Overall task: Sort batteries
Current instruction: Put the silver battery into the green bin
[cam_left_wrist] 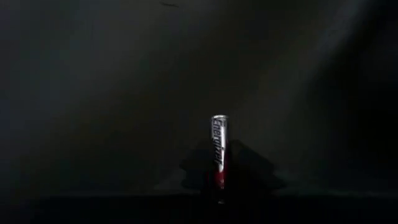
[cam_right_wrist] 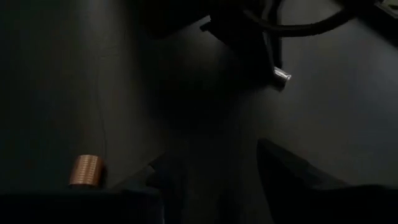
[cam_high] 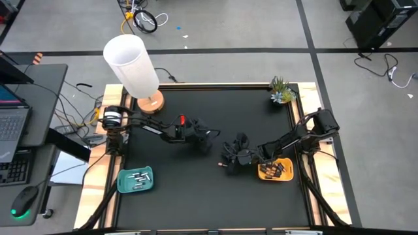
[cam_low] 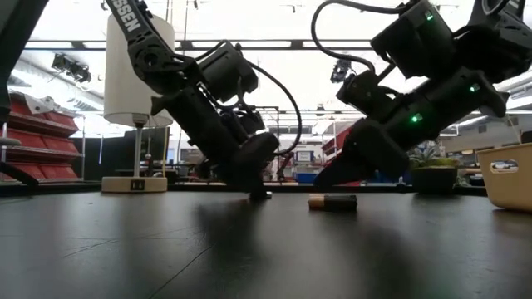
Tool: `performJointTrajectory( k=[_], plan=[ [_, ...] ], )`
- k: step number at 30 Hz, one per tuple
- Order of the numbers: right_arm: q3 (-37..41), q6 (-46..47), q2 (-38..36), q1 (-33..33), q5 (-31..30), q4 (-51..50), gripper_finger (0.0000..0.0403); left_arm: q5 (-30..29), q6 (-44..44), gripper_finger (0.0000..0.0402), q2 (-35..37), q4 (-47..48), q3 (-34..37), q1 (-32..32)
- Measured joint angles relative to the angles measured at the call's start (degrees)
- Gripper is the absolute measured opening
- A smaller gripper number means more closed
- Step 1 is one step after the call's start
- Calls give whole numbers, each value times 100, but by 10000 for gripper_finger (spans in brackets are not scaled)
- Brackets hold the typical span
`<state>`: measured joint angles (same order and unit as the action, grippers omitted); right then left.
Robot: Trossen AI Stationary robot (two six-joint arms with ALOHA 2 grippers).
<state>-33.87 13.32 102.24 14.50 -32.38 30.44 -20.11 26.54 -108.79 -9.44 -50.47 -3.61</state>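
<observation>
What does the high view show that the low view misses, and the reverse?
Only the high view: the green tray of pale batteries at the table's front left, and dark batteries lying in the orange tray. Clear only in the low view: a loose dark battery lying on the mat near the right hand. Both: the lamp, the potted plant, and both arms, with the left hand down at the mat.
</observation>
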Motion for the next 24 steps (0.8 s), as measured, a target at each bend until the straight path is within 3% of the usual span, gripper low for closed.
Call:
performJointTrajectory(
  k=[2, 10, 15, 20, 24],
  plan=[
    [0, -4, -31, -2, -65, -16, 174, 33, -232, 33, 0, 40, 2, 4],
    [0, -71, -268, -4, -275, -65, 173, 115, -906, 33, 446, 368, 66, -2],
    [0, -355, -796, -10, -473, -225, 169, 20, -1268, 33, 1896, 741, 39, 43],
    [0, -842, -1284, -82, -756, -254, 169, 238, -1253, 33, 3437, 2005, 53, 454],
    [0, -1073, -1521, -234, -769, -286, 168, 337, -679, 33, 4617, 3273, 43, 1049]
  ],
)
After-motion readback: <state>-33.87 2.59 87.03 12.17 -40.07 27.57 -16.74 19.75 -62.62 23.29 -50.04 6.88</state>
